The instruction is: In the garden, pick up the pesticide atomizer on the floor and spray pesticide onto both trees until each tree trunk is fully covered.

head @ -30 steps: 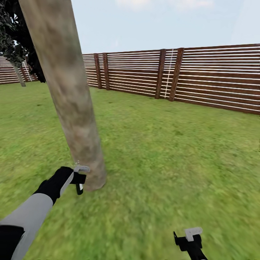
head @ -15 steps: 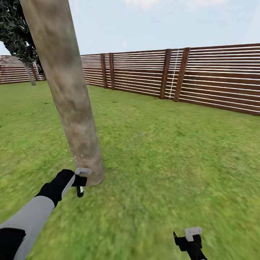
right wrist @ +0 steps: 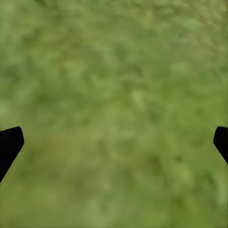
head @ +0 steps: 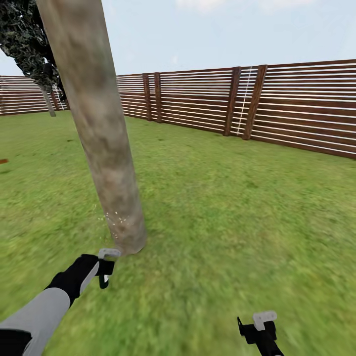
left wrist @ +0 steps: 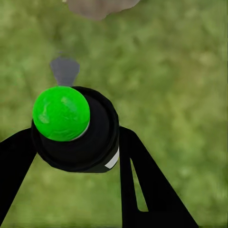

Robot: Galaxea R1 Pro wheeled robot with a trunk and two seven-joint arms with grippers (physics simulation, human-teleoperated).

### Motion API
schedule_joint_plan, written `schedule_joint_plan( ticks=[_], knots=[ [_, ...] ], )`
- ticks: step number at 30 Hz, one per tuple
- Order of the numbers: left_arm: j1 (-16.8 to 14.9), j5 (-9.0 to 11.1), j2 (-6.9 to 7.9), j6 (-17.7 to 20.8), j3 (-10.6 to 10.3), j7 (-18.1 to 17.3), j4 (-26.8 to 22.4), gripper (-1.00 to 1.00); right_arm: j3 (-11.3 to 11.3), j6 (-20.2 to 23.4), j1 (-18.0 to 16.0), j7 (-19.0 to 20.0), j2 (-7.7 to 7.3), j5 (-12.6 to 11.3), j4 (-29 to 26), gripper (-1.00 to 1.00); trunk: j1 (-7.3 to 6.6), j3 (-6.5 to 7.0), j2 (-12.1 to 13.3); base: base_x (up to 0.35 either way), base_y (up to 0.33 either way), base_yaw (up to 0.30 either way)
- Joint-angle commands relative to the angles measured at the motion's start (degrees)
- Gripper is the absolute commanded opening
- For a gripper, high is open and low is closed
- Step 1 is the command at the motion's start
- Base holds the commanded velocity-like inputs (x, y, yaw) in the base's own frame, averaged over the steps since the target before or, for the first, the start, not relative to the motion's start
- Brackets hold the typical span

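1. Left hand (head: 105, 269), lower left of the head view, grips the pesticide atomizer (left wrist: 76, 128).
2. Atomizer is near the tree trunk (head: 106, 148) base.
3. Right hand (right wrist: 114, 137) spread, empty, over grass (head: 237, 207).

Thick grey-brown trunk (head: 99, 133) rises from grass (head: 237, 207), leaning slightly, w/ pale specks near its base. Small dark atomizer (left wrist: 76, 130), round green top, grey nozzle aimed at trunk base, is clamped in left hand (head: 105, 269) just beside trunk. Slat fence (head: 296, 109) behind.
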Motion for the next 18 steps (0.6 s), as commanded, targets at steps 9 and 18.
schedule_joint_plan(
  ticks=[9,18],
  knots=[
    [0.3,-0.2,0.42,0.5,3.3,-0.1,-0.1,-1.00,0.0,0.0,0.0,0.0,-0.02,0.0,0.0,1.00,0.00,0.00,0.0,0.326,0.046,0.008],
    [0.6,-0.3,1.06,0.1,3.5,0.0,0.1,-1.00,0.0,0.0,0.0,0.0,0.09,0.0,0.0,1.00,0.00,0.00,0.0,0.099,0.024,0.087]
  ],
)
